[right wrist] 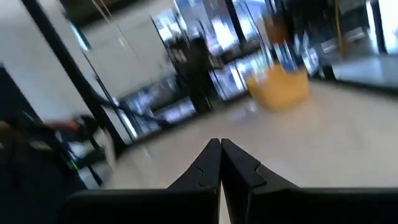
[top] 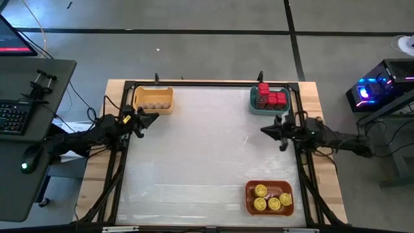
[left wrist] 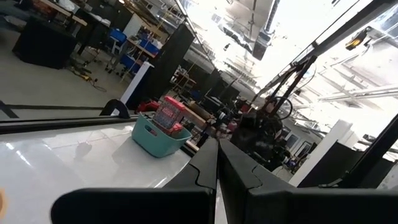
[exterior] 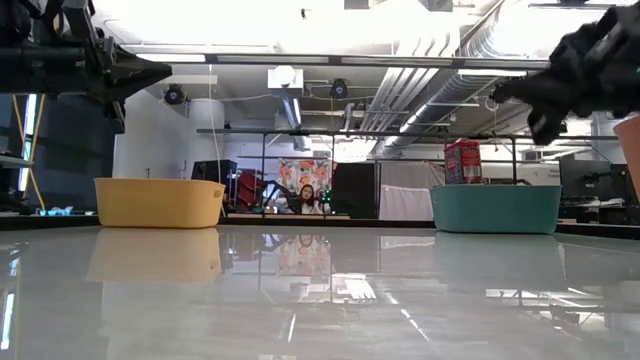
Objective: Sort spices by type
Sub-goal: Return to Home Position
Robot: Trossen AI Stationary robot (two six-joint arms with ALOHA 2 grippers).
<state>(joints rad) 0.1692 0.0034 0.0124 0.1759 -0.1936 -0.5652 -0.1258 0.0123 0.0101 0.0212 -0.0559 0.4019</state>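
Several tan-brown round jars (top: 153, 103) sit in the yellow bin (top: 153, 100) at the far left. Red boxy tins (top: 272, 98) fill the teal bin (top: 269, 102) at the far right, one stacked higher (exterior: 462, 160). Yellow-lidded jars (top: 272, 199) lie in the orange bin (top: 270, 198) at the near right. My left gripper (top: 155, 117) hovers shut just near the yellow bin, above the table's left edge. My right gripper (top: 264, 130) hovers shut near the teal bin, at the table's right side. Both hold nothing.
A black frame (top: 213, 83) runs around the white table top (top: 200, 149), whose middle is bare. A desk with a keyboard (top: 13, 116) stands to the left. A person (exterior: 303, 198) sits in the room beyond the far edge.
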